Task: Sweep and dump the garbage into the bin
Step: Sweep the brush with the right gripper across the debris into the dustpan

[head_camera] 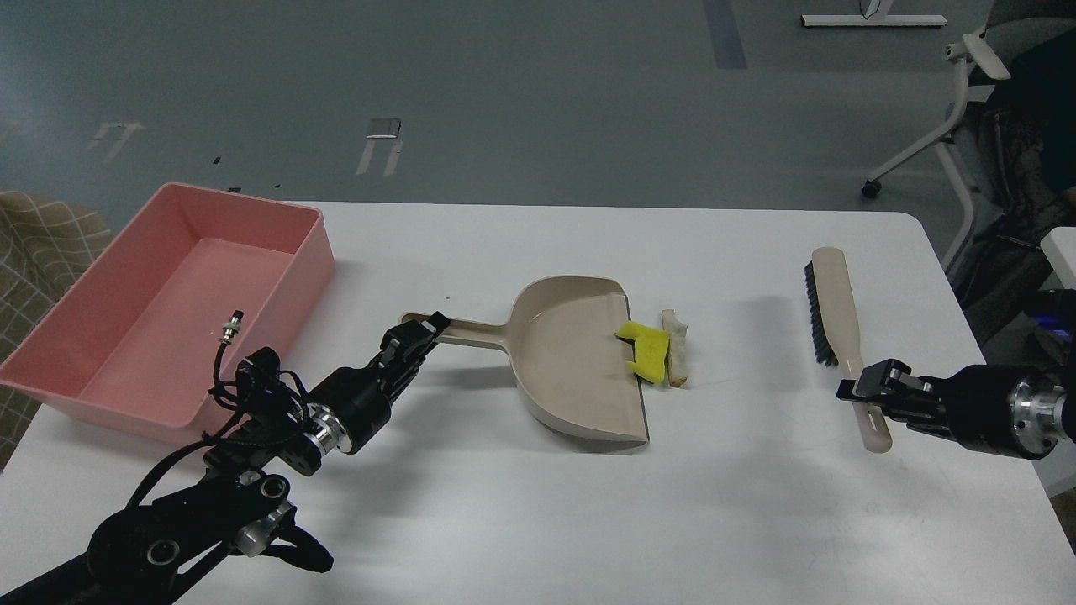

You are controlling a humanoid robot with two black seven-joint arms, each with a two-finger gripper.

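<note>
The yellow foam scrap (646, 349) lies at the open lip of a beige dustpan (572, 357), partly on it. The pale crusty stick (675, 346) lies on the table just right of the lip. My left gripper (418, 330) is shut on the dustpan's handle (458, 330). My right gripper (862, 392) is shut on the handle of a beige brush (832, 315) with black bristles, held above the table at the right, well apart from the scraps. The pink bin (160, 307) stands at the left and is empty.
The white table (521, 496) has its right edge close to my right arm. An office chair (967, 109) stands on the floor beyond the table's right corner. A checked cloth (38, 244) shows at the far left.
</note>
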